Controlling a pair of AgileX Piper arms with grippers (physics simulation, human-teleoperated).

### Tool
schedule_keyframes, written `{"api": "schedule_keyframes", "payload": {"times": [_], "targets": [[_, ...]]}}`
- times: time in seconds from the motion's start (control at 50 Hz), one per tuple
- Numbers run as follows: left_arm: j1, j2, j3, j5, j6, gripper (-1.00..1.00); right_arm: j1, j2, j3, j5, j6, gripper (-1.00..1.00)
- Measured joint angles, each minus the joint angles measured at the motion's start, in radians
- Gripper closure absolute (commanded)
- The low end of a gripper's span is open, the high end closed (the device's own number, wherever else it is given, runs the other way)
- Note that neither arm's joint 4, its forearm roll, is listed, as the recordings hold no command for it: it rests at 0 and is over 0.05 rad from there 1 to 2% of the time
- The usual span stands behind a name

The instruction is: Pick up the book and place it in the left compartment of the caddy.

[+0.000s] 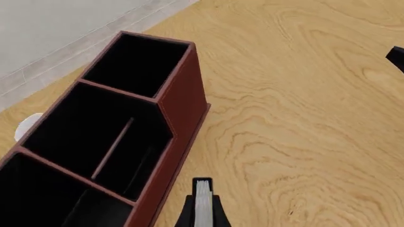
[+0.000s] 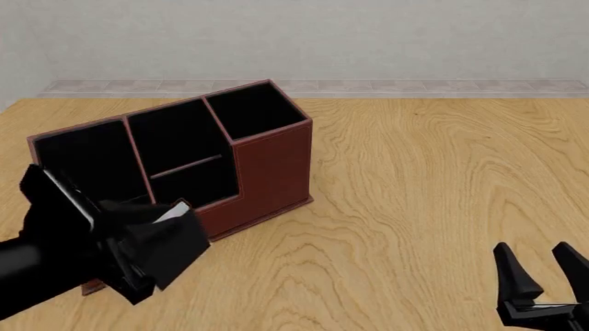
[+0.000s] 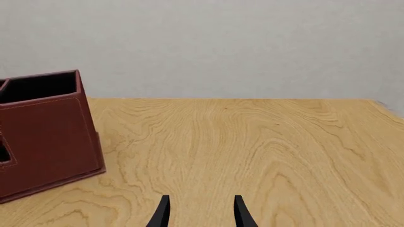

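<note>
Left gripper [image 1: 203, 208] clamped on book [image 1: 203, 201], white page edge showing, aloft just beside caddy [image 2: 267, 162] front wall, near left compartment [image 2: 87, 162]. Right gripper [image 2: 543, 272] spread, holding nothing, well apart over table [image 2: 414, 179].

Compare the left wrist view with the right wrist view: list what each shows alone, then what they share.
Left wrist only: the book clamped in the left gripper, and the caddy's left compartment. Right wrist only: the open, empty right gripper. Both: the caddy's reddish-brown outside and black interior, the wall and the wooden table.
</note>
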Motion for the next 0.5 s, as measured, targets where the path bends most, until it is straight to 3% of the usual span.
{"api": "schedule_keyframes", "payload": {"times": [0.22, 0.5], "targets": [[0.081, -0.010, -0.102, 0.061, 0.056, 1.00, 0.000, -0.006, 0.000, 0.004, 0.005, -1.00], [0.187, 0.012, -0.210, 0.101, 0.074, 1.00, -0.002, -0.023, 0.000, 0.017, 0.012, -1.00]]}}
